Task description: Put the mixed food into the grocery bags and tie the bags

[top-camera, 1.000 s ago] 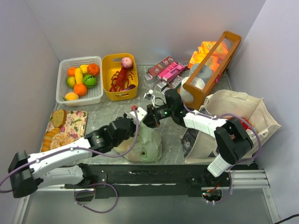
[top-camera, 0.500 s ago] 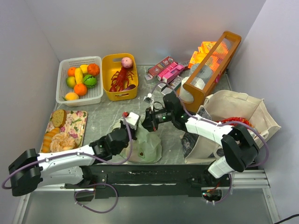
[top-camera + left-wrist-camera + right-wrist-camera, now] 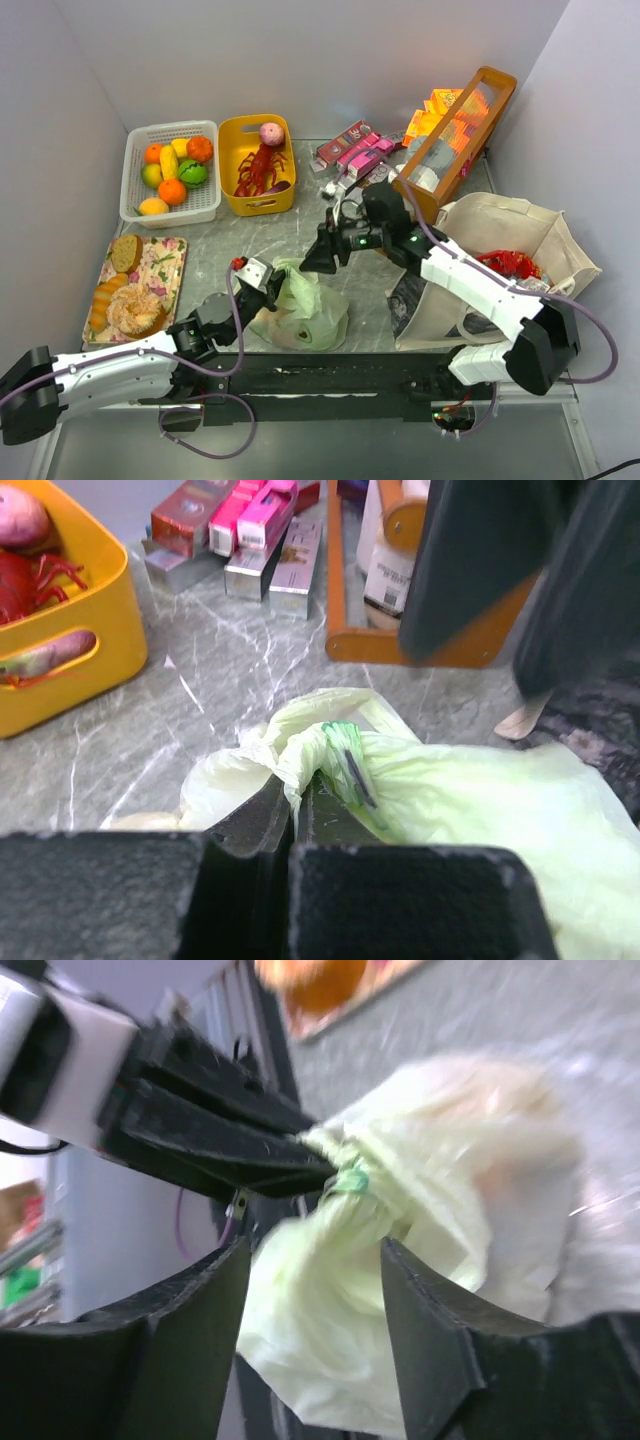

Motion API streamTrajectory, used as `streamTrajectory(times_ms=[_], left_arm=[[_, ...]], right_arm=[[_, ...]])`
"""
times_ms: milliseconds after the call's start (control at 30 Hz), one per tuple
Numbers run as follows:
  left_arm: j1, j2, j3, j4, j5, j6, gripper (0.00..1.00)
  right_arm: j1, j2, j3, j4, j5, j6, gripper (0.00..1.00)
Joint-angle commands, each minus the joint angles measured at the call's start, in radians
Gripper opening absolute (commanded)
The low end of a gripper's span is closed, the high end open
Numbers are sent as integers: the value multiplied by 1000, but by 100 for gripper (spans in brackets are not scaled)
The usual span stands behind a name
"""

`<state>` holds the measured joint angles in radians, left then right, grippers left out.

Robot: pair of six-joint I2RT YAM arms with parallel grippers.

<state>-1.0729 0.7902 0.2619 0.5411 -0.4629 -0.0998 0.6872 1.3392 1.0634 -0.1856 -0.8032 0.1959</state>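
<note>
The pale green plastic bag (image 3: 302, 316) lies bunched on the table near the front, its handles twisted into a knot (image 3: 345, 757). My left gripper (image 3: 268, 282) is shut on a strip of the bag's handle (image 3: 285, 748). My right gripper (image 3: 314, 260) hovers open just right of the knot, the bag (image 3: 420, 1210) showing between its spread fingers (image 3: 200, 1330) with nothing held. The beige canvas tote (image 3: 520, 225) stands open at the right with a red packet (image 3: 511, 265) inside. What the green bag holds is hidden.
A floral tray (image 3: 165, 262) with bread and pastries lies at the left. Behind stand a white basket (image 3: 170, 172) of toy fruit and a yellow basket (image 3: 240, 135) with a red lobster. Pink boxes (image 3: 358, 152) and a tilted wooden crate (image 3: 455, 140) stand at the back right.
My right gripper has opened, let go of the bag's handle and risen a little. My left gripper still holds its handle in about the same place.
</note>
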Motion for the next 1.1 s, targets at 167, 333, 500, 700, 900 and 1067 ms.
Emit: streamTrajectory(times_ms=[167, 333, 500, 700, 900, 1067], left_arm=[[2, -63, 2, 2, 38, 32, 1], [2, -48, 10, 3, 49, 41, 1], [2, -28, 22, -1, 47, 55, 1], [2, -11, 25, 3, 46, 58, 1], [2, -20, 30, 2, 44, 63, 1], [2, -42, 19, 14, 52, 49, 1]], right_arm=[[-31, 69, 113, -97, 116, -79, 24], [-15, 142, 118, -80, 78, -93, 19], [12, 189, 93, -57, -49, -134, 18], [49, 202, 44, 6, -135, -162, 20], [49, 196, 9, 5, -194, -216, 25], [49, 210, -34, 77, -217, -197, 33]])
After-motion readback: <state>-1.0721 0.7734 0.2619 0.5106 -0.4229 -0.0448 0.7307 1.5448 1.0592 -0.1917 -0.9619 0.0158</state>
